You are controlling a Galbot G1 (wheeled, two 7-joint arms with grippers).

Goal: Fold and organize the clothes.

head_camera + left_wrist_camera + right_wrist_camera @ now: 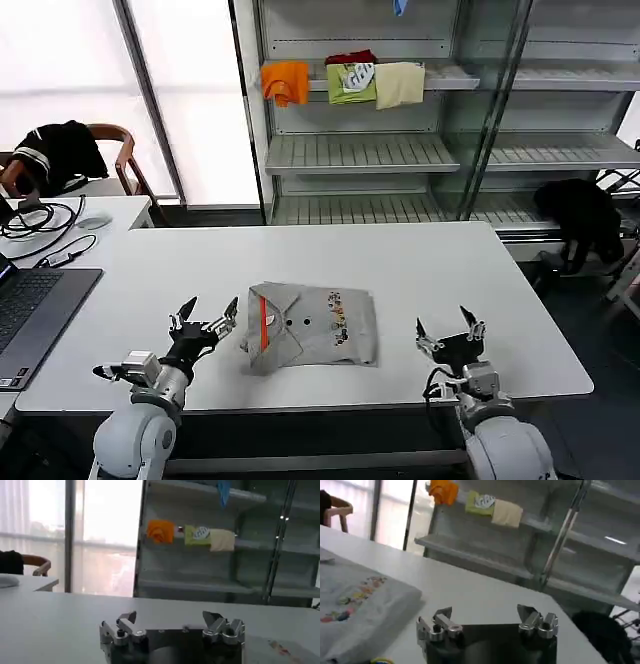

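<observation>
Grey and folded into a compact rectangle, the short-sleeved shirt [310, 325] lies near the front edge of the white counter [450, 270], its orange neck strip turned toward the robot's left and its small multicolour chest print facing up. The left claw [205, 320] hovers just beside the shirt's collar end, fingers spread apart and holding nothing. The right claw [450, 335] hangs a little farther off the shirt's opposite side, near the counter's front edge, its fingers likewise apart and empty. On a shelf behind the counter, orange, green and cream folded garments [345, 82] sit in a row.
</observation>
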